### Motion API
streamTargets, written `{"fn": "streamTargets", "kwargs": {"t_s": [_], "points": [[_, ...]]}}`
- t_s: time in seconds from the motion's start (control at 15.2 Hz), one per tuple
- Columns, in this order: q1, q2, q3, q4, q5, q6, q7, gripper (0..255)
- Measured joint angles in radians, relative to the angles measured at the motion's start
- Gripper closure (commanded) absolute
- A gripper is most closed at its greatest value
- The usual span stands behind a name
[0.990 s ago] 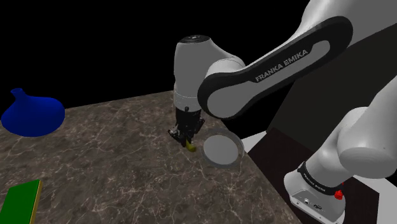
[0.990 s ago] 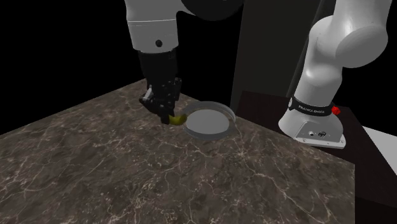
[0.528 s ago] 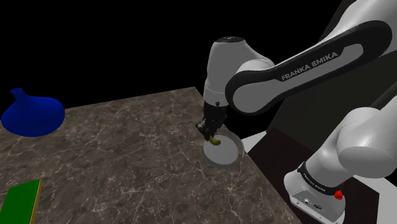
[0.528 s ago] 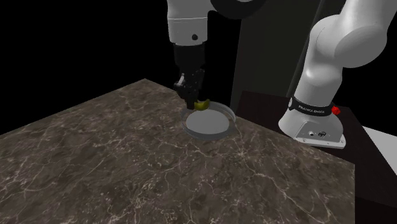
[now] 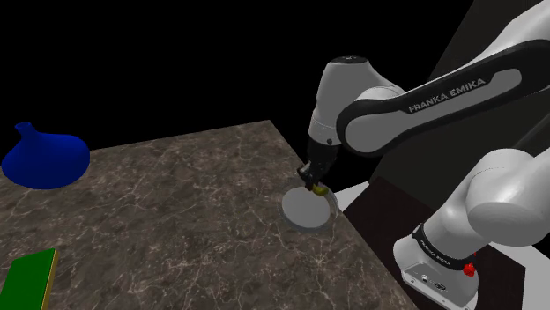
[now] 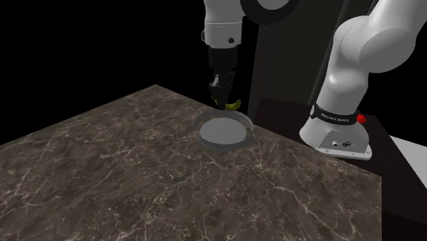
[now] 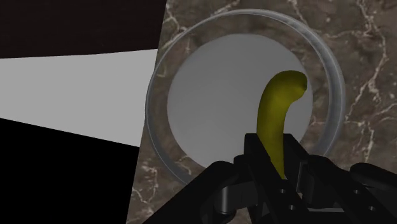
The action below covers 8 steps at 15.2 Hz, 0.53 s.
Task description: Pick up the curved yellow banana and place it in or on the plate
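The curved yellow banana [image 7: 278,108] is clasped between my black fingers, its free end arching out over the plate. My gripper [image 7: 277,154] is shut on it and hangs a little above the grey round plate [image 7: 216,89] with a clear rim. In the shoulder view the gripper [image 5: 312,178] holds the banana [image 5: 316,188] over the plate's [image 5: 306,210] far edge, near the table corner. In the second exterior view the banana [image 6: 234,105] hangs from the gripper [image 6: 220,94] above the plate's [image 6: 224,130] back rim.
The plate lies on a dark marble table [image 5: 167,220] close to its edge. A blue vase [image 5: 42,158] stands at the shoulder view's far left and a green flat object [image 5: 26,278] lies at the front left. The arm's base [image 6: 339,137] sits on the stand beside the table.
My gripper carried the banana from the table beside the plate toward the shoulder view's right and upward, so it hangs over the plate's far rim.
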Motion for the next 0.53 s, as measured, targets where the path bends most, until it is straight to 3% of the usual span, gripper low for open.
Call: {"fn": "streamTargets", "kwargs": {"t_s": [0.53], "points": [[-0.006, 0.107, 0.023, -0.039, -0.002, 0.145, 0.005, 255]]}}
